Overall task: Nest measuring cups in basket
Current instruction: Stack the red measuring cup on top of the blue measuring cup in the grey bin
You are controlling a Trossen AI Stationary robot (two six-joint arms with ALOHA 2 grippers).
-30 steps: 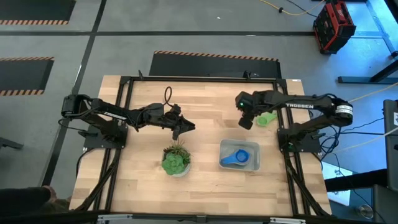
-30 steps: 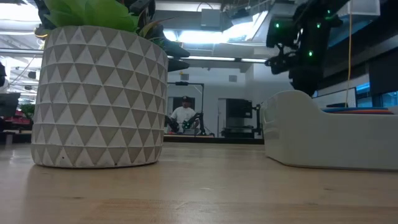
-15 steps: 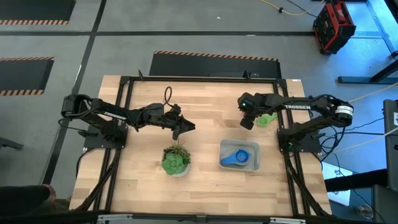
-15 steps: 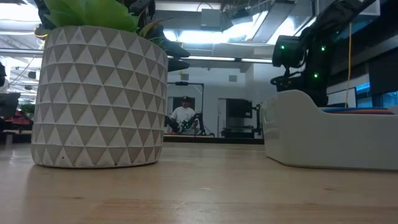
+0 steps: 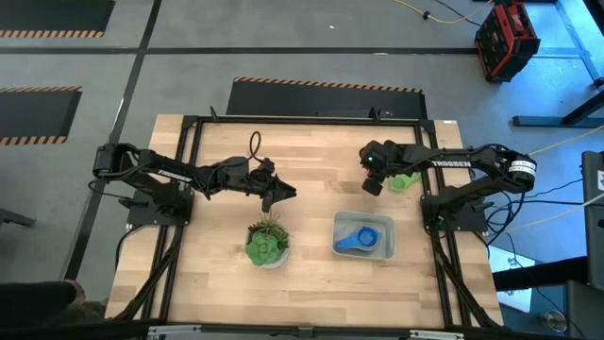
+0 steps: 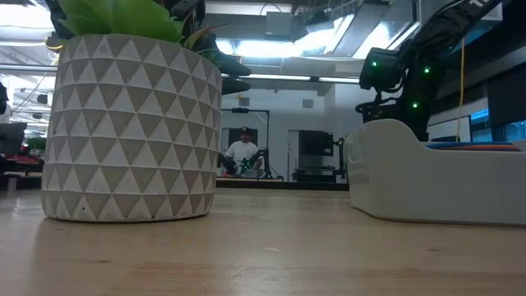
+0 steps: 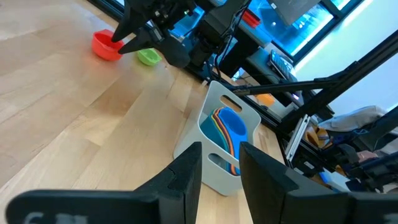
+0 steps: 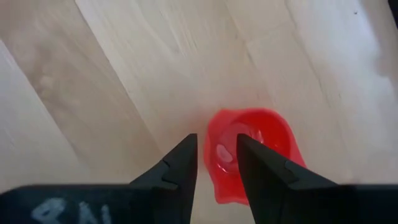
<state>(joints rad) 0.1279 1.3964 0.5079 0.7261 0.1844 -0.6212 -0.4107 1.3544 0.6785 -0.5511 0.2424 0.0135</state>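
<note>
A red measuring cup (image 8: 252,152) stands open side up on the wooden table, with a green cup (image 5: 404,181) just to its right. My right gripper (image 8: 216,138) is down at the red cup, part open astride its wall; in the left wrist view it (image 7: 127,42) meets the cup (image 7: 106,46). The greyish basket (image 5: 363,236) near the front edge holds several nested cups, a blue one (image 7: 231,124) on top. My left gripper (image 5: 286,194) hovers part open above the middle of the table, holding nothing. My right gripper straddles the red cup's side wall (image 8: 212,134) at the rim, one finger (image 8: 258,165) inside the bowl and the other (image 8: 180,165) outside. The fingers come from above, slanting down. The cup's bottom is on the table and it stands upright.
A green spiky plant in a white triangle-patterned pot (image 5: 267,244) stands left of the basket, below my left gripper. It fills the left of the low view (image 6: 131,131), with the basket (image 6: 436,185) on the right. Bare wood lies between the red cup and the basket.
My right gripper has come down toward the table at the red cup; in the low view it drops from above the basket's rim line to just behind it. Over the last half second it has barely moved.
</note>
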